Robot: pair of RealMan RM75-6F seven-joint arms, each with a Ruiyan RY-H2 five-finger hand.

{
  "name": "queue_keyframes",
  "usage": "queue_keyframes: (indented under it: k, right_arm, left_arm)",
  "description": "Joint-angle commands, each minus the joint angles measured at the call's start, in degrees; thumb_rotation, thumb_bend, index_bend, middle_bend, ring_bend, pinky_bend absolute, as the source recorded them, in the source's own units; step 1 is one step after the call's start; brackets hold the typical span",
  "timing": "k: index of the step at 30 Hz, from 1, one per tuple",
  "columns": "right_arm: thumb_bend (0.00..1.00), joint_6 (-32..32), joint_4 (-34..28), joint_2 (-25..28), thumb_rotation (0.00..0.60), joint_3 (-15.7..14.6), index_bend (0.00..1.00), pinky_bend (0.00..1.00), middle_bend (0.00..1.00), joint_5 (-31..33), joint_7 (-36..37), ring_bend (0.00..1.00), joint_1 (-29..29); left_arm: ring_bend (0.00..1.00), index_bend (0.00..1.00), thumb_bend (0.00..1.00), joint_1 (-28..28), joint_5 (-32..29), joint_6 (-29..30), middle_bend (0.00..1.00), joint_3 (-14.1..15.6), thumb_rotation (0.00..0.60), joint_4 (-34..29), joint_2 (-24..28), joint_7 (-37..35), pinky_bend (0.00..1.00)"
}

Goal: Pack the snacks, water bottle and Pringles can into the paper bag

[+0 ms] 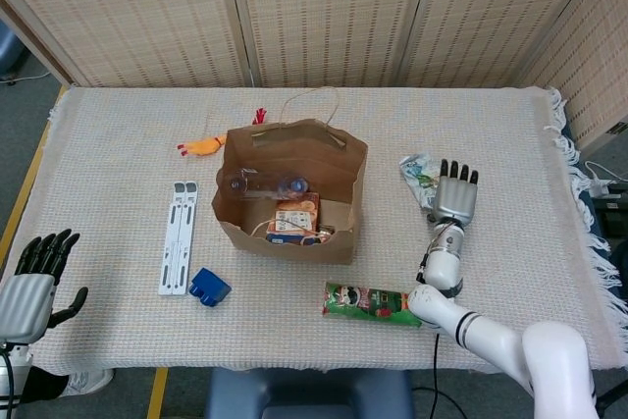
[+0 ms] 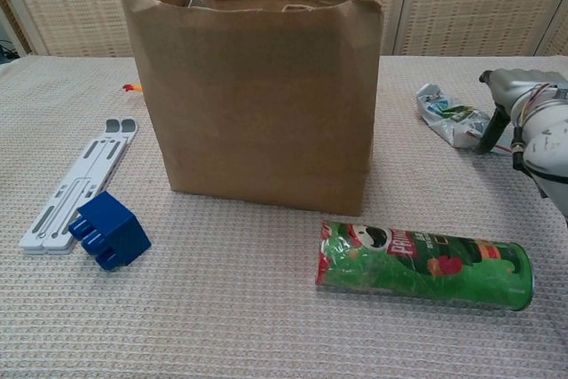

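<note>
The brown paper bag (image 1: 294, 242) (image 2: 257, 104) stands open at the table's middle. Inside it lie a clear water bottle (image 1: 263, 183) and an orange snack box (image 1: 295, 219). A green Pringles can (image 1: 373, 303) (image 2: 424, 264) lies on its side in front of the bag. A silver snack packet (image 1: 417, 172) (image 2: 454, 122) lies to the bag's right. My right hand (image 1: 455, 197) (image 2: 525, 113) hovers at the packet's right edge, fingers straight and apart, holding nothing. My left hand (image 1: 34, 280) stays at the table's near left corner, empty with fingers spread.
A white folding stand (image 1: 179, 235) (image 2: 75, 184) and a blue block (image 1: 209, 287) (image 2: 111, 228) lie left of the bag. A yellow rubber chicken (image 1: 204, 146) lies behind the bag's left corner. Woven screens close off the back.
</note>
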Motion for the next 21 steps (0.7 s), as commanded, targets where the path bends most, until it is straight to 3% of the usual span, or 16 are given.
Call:
queue_keyframes:
  k: [1,6,11,12,14,17,21]
  right_arm:
    - [0.00,-2.98,4.23,-2.66,0.600,1.49,0.00,0.09,0.03,-0.15,1.55,0.00,1.74]
    - [0.00,-8.35,13.89,-7.96,0.600,2.50,0.01,0.10,0.05,-1.26,2.68,0.02,4.91]
    - [0.14,-11.06,21.26,-11.24,0.600,3.51,0.12,0.19,0.12,-3.53,5.22,0.09,6.50]
    - [0.20,-11.34,22.26,-11.67,0.600,3.54,0.18,0.26,0.16,-4.23,6.01,0.14,6.59]
    - [0.34,-11.33,24.30,-12.62,0.600,3.09,0.39,0.49,0.30,-6.67,8.50,0.32,6.53]
    - [0.44,-11.06,25.71,-13.25,0.600,2.52,0.63,0.70,0.49,-9.81,11.47,0.54,6.06]
    - [0.46,-8.53,23.66,-12.17,0.600,2.61,0.72,0.76,0.56,-13.26,14.62,0.61,5.15]
  left_arm:
    - [0.00,0.01,0.37,-0.02,-0.11,-0.03,0.00,-0.05,0.600,0.00,-0.05,0.07,0.00]
    - [0.00,0.01,0.37,-0.06,-0.31,-0.15,0.00,-0.12,0.600,-0.10,-0.03,0.18,0.00]
    - [0.00,0.01,0.37,-0.06,-0.32,-0.18,0.00,-0.12,0.600,-0.06,0.00,-0.14,0.00]
    - [0.00,0.01,0.37,-0.08,-0.34,-0.22,0.00,-0.12,0.600,-0.07,0.03,-0.22,0.00]
    - [0.00,0.01,0.37,-0.13,-0.36,-0.32,0.00,-0.13,0.600,-0.07,0.08,-0.41,0.00]
    - [0.00,0.01,0.37,-0.17,-0.32,-0.40,0.00,-0.12,0.600,-0.08,0.18,-0.76,0.00]
    - [0.00,0.02,0.37,-0.14,-0.17,-0.33,0.00,-0.04,0.600,-0.02,0.23,-1.10,0.00]
